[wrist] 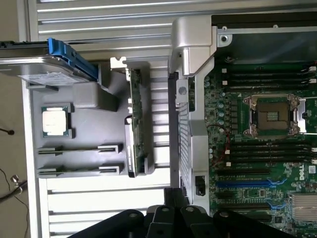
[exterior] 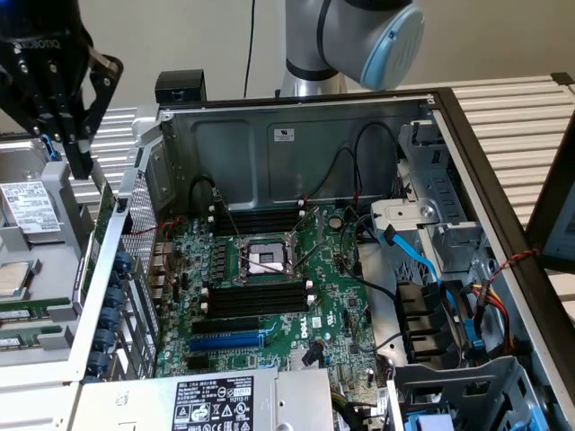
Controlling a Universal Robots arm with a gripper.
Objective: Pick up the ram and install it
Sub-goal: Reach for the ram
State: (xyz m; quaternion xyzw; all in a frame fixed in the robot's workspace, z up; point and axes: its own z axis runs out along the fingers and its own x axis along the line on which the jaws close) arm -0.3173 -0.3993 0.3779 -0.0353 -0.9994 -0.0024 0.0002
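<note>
The gripper (exterior: 81, 166) is seen at the exterior view's left, outside the open case (exterior: 296, 148) and above a grey tray (wrist: 89, 104). Its fingers are closed together, and nothing is gripped between them.

The ram (wrist: 135, 124) is stood on its long edge in holders at the near end of the tray – two thin green sticks. It is not touched by the gripper and is not yet lifted.

On the same tray a square processor (wrist: 54, 121) is laid flat, and a drive (wrist: 44, 77) with a blue rail (wrist: 69, 57) is set beyond it.

Inside the case the motherboard (exterior: 332, 287) is exposed. Its bare socket (exterior: 265, 260) is flanked by long black slots (exterior: 256, 301) on two sides – none is seen to be filled – and a blue slot (exterior: 229, 339) is set just beside the nearer group.
</note>
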